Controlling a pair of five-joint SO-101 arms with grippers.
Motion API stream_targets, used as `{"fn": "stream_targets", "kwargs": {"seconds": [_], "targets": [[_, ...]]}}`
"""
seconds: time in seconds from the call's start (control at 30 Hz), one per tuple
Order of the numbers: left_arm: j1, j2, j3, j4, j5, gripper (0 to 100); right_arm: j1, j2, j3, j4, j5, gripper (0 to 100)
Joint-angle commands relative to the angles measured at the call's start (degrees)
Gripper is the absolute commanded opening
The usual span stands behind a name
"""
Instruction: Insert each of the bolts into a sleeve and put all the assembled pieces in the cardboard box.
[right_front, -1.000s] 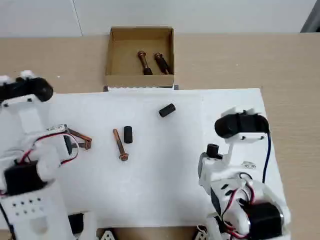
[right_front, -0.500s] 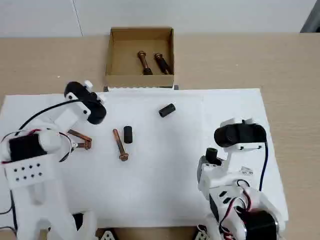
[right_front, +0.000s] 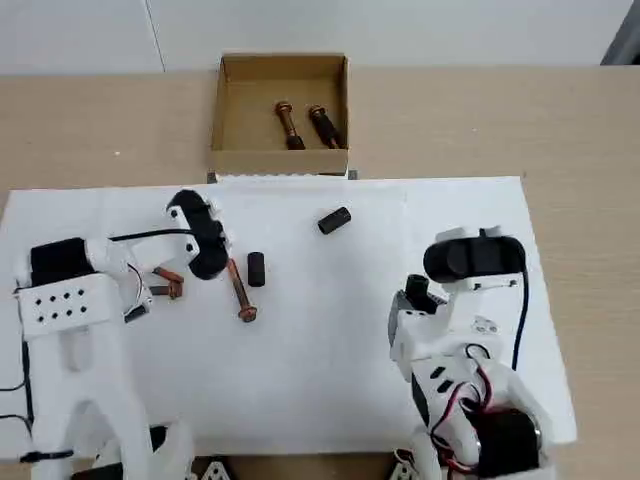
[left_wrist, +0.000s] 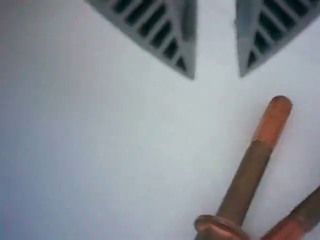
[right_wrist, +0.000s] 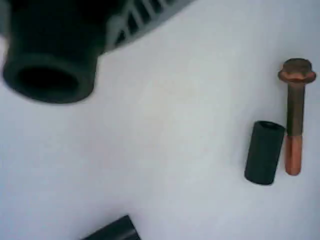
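The cardboard box (right_front: 283, 160) at the back holds two bolts with sleeves on them (right_front: 288, 125) (right_front: 322, 125). On the white sheet lie a loose bolt (right_front: 239, 290) beside a black sleeve (right_front: 256, 268), another sleeve (right_front: 334, 220) farther back, and two bolts (right_front: 167, 284) at the left. My left gripper (left_wrist: 216, 65) hangs open just above the sheet, its fingertips close to the tip of a bolt (left_wrist: 250, 170), with a second bolt (left_wrist: 300, 220) beside that one. My right gripper (right_front: 414, 300) is shut on a black sleeve (right_wrist: 50, 70), held up at the right.
The white sheet (right_front: 330, 380) covers most of the wooden table. The left arm's black motor (right_front: 205, 245) hangs over the sheet next to the loose bolt. The right wrist view looks across at that bolt (right_wrist: 295, 115) and sleeve (right_wrist: 264, 152).
The left arm has swung from the far left edge in over the sheet and come down by the bolts. The right arm has shifted slightly, still holding its sleeve.
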Motion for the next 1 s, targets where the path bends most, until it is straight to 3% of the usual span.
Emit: {"fn": "stream_targets", "kwargs": {"seconds": [0.0, 0.13, 0.3, 0.73, 0.97], "targets": [[0.0, 1.05, -2.33, -0.09, -1.49, 8, 0.04, -0.4, 1.49, -4.62, 1.93, 0.3], [0.88, 4.57, -2.42, -0.44, -4.22, 8, 0.04, -0.13, 2.99, -8.66, 2.99, 0.3], [0.97, 9.23, -2.42, -6.42, -4.57, 8, 0.04, 0.13, 4.57, -12.0, 3.16, 0.3], [0.88, 21.36, -2.68, -16.79, -7.91, 8, 0.04, 0.22, 5.71, -13.93, 3.16, 0.3], [0.97, 29.63, -8.22, -17.14, -8.35, 8, 0.04, 0.22, 5.71, -13.93, 3.16, 0.3]]}}
